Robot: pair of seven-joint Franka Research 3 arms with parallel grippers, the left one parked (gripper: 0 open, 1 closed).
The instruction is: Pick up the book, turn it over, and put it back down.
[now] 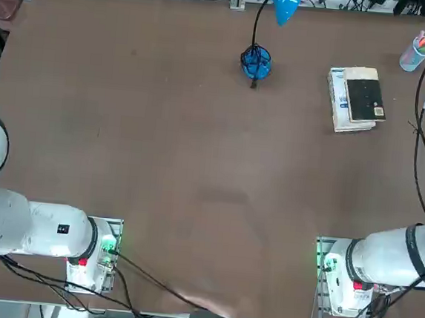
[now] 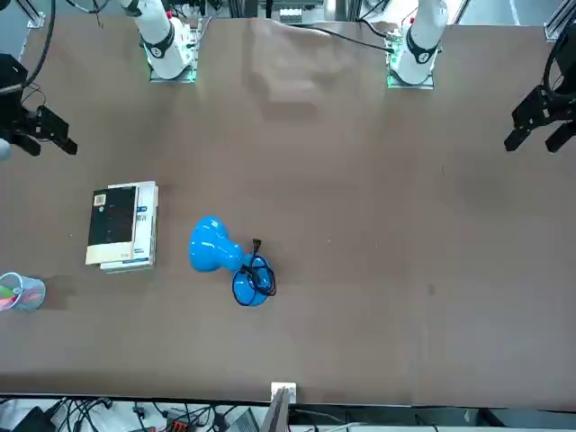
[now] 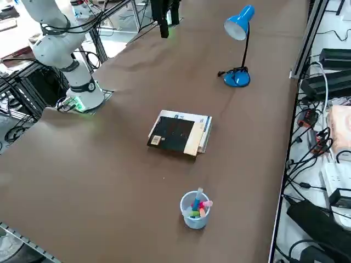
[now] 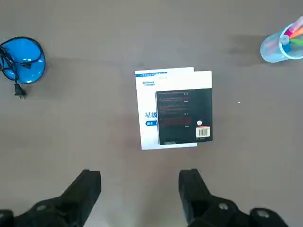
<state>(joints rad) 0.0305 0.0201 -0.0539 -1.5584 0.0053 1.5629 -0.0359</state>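
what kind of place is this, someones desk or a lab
Most likely a robotics lab. Two arms are bolted to a brown table, with cables and equipment along its edges. The right gripper hangs open above the book, which lies on a white book. A blue desk lamp is staged nearby.

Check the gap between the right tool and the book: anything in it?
Nothing. In the right wrist view, only bare brown table lies between the open right tool and the book, which rests on a white book.
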